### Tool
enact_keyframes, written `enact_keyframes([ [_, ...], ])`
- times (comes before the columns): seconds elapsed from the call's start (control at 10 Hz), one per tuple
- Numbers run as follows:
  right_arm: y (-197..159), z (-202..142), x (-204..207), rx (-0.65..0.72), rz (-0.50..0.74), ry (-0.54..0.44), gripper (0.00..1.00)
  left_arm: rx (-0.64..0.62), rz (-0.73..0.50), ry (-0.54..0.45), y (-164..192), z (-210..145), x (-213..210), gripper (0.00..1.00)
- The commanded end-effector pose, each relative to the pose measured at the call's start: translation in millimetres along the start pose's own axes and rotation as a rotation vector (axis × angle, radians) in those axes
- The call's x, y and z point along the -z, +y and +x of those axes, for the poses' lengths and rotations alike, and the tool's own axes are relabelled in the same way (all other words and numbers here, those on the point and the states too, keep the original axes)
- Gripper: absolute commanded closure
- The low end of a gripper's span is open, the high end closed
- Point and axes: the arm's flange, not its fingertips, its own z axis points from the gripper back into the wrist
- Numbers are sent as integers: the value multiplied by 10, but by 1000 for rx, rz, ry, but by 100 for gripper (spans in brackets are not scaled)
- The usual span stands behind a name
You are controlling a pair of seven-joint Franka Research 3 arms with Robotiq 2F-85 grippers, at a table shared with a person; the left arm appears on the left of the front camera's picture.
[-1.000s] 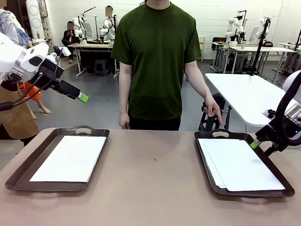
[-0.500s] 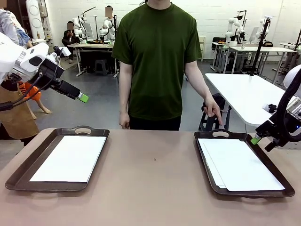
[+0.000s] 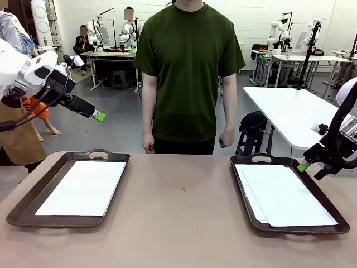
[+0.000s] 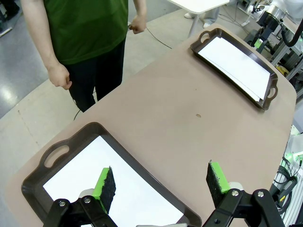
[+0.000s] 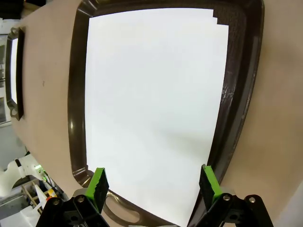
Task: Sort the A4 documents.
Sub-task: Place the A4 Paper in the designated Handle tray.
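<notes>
The right tool (image 3: pixel 310 168) has lifted off the right-hand tray's (image 3: pixel 332 207) rim and now hangs just above that tray's far right corner, its jaws spread wide with nothing between them. At the far edge of the desk (image 3: pixel 184 223) the person has drawn back the hand (image 3: pixel 226 138) that pointed at the tray's far handle; it now hangs loosely closed by the hip. I take the pointing as finished, so that tray looks to be the one to work on next.

Nearest, the right-hand tray holds a loose stack of A4 documents (image 3: pixel 287 194), the sheets slightly fanned so a lower edge peeks out on the left. The left-hand tray (image 3: pixel 33 196) holds a neat stack of white sheets (image 3: pixel 83 187), lying flat and square to it. Bare desk separates the two trays.

Above and behind the left-hand tray, the left tool (image 3: pixel 95 114) has not moved: raised high, released, holding nothing.
</notes>
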Motion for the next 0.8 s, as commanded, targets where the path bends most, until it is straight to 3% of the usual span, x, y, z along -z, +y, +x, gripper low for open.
enact_keyframes([
  [0.0,-3,1,-1,-1,-1,0,0,2,-4,-9,6,-8,-6,0],
  [0.7,-3,1,-1,-1,-1,0,0,2,-4,-9,6,-8,-6,0],
])
